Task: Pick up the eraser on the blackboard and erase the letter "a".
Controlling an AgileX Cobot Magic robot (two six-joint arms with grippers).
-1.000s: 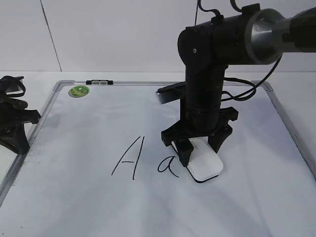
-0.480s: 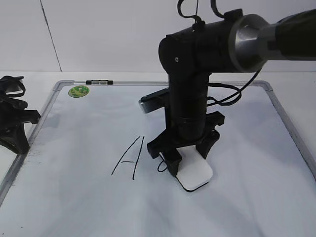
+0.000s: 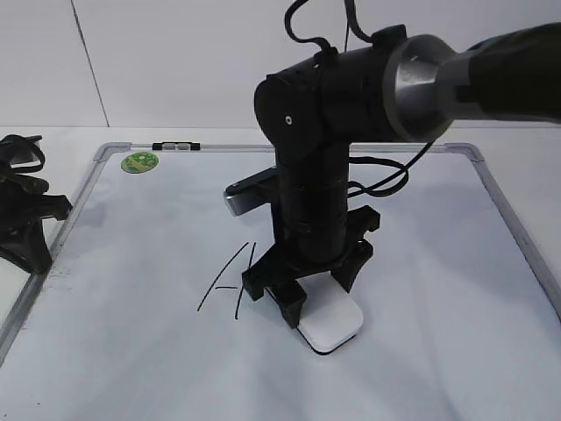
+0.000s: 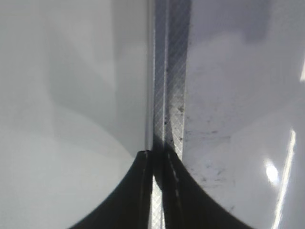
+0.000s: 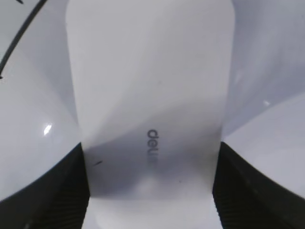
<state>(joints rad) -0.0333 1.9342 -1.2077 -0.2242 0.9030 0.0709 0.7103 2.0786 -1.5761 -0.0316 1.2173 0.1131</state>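
Note:
The white eraser (image 3: 331, 322) lies flat on the blackboard (image 3: 131, 263), a white dry-erase board with a grey frame. My right gripper (image 3: 317, 294) is shut on the eraser, its fingers clamping both long sides; the right wrist view shows the eraser (image 5: 150, 95) filling the space between the jaws (image 5: 150, 191). The eraser and arm sit where the small letter "a" was; the "a" is hidden. The capital "A" (image 3: 230, 279) stays just left of the gripper. My left gripper (image 3: 26, 219) rests at the board's left edge, fingers together over the frame (image 4: 167, 95).
A green round sticker (image 3: 140, 161) sits at the board's top-left corner, with a small black-and-white clip (image 3: 175, 146) on the top frame. A white wall stands behind. The right arm's cable loops above the board's middle.
My right gripper has slid the eraser leftward and toward the near edge across the board, over the small "a", which showed fully a second ago and is now hidden. The left arm has not moved.

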